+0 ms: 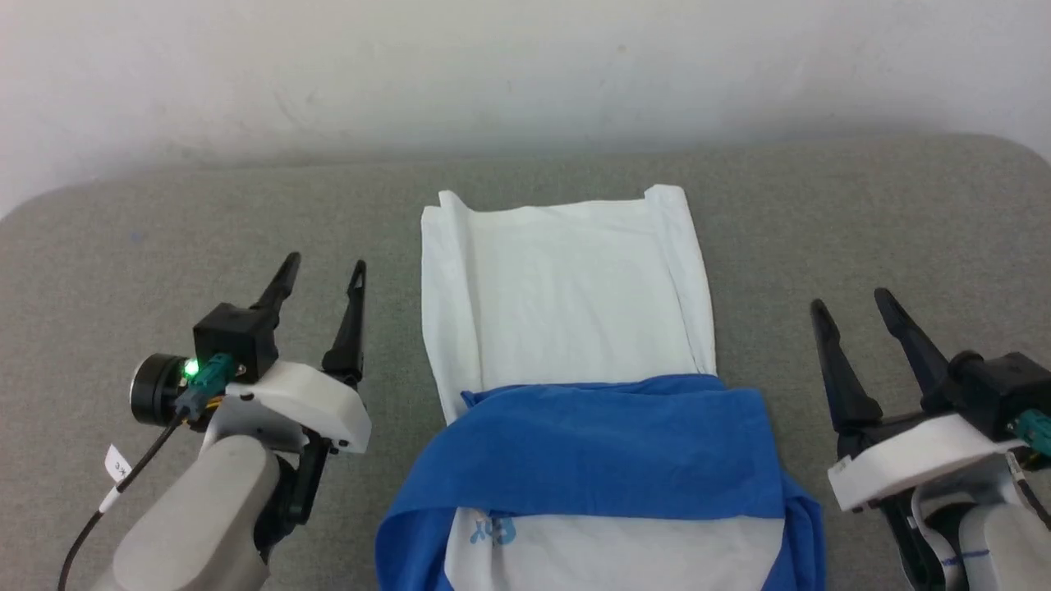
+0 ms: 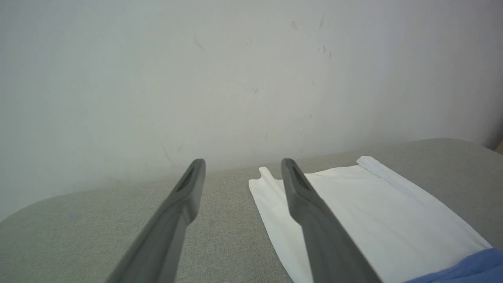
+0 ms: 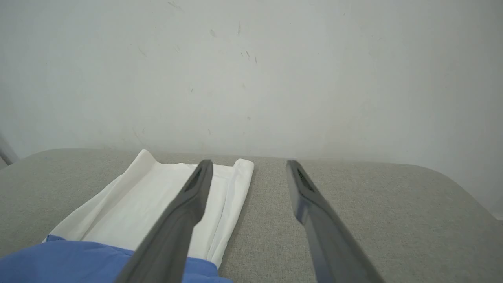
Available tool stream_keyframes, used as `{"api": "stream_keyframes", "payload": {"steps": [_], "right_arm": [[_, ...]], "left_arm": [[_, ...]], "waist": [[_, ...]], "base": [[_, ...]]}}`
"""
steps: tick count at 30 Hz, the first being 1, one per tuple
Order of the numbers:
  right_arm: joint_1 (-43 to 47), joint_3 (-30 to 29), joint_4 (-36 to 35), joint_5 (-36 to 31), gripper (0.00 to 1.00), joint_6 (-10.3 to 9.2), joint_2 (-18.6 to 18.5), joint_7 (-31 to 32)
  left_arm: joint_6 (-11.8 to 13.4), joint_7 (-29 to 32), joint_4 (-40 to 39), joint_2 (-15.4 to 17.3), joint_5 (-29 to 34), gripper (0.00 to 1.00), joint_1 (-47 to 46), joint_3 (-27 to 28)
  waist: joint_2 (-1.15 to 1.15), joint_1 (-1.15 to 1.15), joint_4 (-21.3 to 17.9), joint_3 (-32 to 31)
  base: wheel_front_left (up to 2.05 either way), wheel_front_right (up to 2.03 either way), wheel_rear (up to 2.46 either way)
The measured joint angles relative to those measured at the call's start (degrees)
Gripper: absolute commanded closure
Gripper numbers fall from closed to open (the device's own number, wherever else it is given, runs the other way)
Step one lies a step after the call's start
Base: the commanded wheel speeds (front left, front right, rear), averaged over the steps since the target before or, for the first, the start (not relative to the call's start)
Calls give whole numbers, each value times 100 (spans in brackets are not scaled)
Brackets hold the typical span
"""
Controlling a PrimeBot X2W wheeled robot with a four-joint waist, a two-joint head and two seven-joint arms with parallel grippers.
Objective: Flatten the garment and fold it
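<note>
Garment (image 1: 575,295) narrowed flat, 2 claws spread

A table (image 1: 164,222) covered in grey woven cloth lay in the foreground, its corners rounded at 10 and 2 o'clock in the head view. A white wall (image 1: 525,66) stood along its 12 o'clock edge, with faint dark scuffs (image 2: 324,49) showing in both wrist views.

The garment (image 1: 566,304) lies flat on the grey bench (image 1: 164,213), white body folded narrow, blue sleeves crossed over its near end.
</note>
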Motion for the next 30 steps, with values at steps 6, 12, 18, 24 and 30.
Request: {"api": "stream_keyframes", "payload": {"steps": [6,12,18,24,30], "right_arm": [[-353,138,-22,-3,0,0,8,-3],[-731,312,-138,-4,0,0,57,-25],[-957,417,-223,-8,0,0,167,-166],[-1010,417,-234,-8,0,0,258,-289],[-1009,325,-141,118,0,0,353,-414]], "left_arm": [[-259,378,89,82,78,0,-246,-235],[-977,1460,662,168,186,0,-1591,-553],[-1694,2440,1552,192,199,0,-2960,-680],[-2068,3446,2427,172,-52,0,-3813,-758],[-2185,4001,2892,247,-267,0,-4189,-857]], "waist": [[0,0,2,374],[0,1,-66,911],[0,3,-242,1504],[0,2,-526,1999],[0,1,-863,2324]], "base": [[0,0,0],[0,0,0],[0,0,0],[0,0,0],[0,0,0]]}}
